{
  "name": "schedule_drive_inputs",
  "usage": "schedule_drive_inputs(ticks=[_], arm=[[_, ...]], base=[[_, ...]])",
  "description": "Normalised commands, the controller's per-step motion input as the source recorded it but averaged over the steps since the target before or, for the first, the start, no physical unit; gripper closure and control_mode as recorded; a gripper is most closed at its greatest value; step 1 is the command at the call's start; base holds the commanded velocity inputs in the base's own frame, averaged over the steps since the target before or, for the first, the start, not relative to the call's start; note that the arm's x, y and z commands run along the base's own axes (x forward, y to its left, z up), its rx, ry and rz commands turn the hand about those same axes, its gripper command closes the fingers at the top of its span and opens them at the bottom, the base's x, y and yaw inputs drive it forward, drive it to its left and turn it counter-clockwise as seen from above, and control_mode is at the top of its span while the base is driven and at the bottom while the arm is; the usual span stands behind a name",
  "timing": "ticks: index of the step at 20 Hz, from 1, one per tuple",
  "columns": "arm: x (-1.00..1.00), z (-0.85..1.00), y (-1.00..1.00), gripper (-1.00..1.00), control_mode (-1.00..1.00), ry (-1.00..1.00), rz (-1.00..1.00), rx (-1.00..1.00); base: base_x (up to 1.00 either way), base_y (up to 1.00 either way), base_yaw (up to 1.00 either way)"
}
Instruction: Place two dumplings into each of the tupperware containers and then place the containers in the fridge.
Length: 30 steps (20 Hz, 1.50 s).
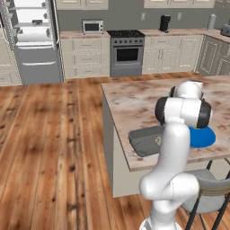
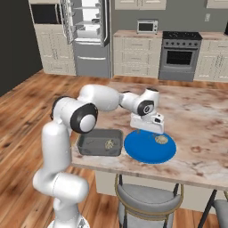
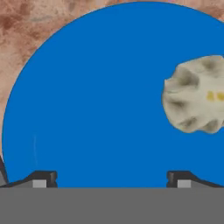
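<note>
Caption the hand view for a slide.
Open tool hovers over the blue plate, one dumpling lying off to its side.

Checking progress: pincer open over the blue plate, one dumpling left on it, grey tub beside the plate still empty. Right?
Not quite. The grey tub already holds one dumpling, as the right base view shows. The rest stands: pincer open over the blue plate, one dumpling on it.

The marbled desk carries a dark grey tub just beside a round blue plate.
</note>
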Motion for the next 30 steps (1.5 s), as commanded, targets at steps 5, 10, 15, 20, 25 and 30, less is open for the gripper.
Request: schedule_drive_inputs(ticks=[5, 10, 15, 20, 25, 30], arm=[[0.25, -0.35, -0.32, -1.00, -1.00, 0.00, 0.00, 0.02], [0.15, -0.04, -0.43, -1.00, -1.00, 0.00, 0.00, 0.01], [0.02, -0.11, -0.31, -1.00, -1.00, 0.00, -0.01, 0.01], [-0.18, -0.04, -0.05, -1.00, -1.00, -0.07, 0.00, 0.01], [-0.57, 0.04, 0.00, -1.00, -1.00, -0.16, 0.00, 0.00], [-0.35, 0.00, 0.03, -1.00, -1.00, -0.17, 0.00, 0.00]], base=[[0.00, 0.00, 0.00], [0.00, 0.00, 0.00], [0.00, 0.00, 0.00], [0.00, 0.00, 0.00], [0.00, 0.00, 0.00], [0.00, 0.00, 0.00]])
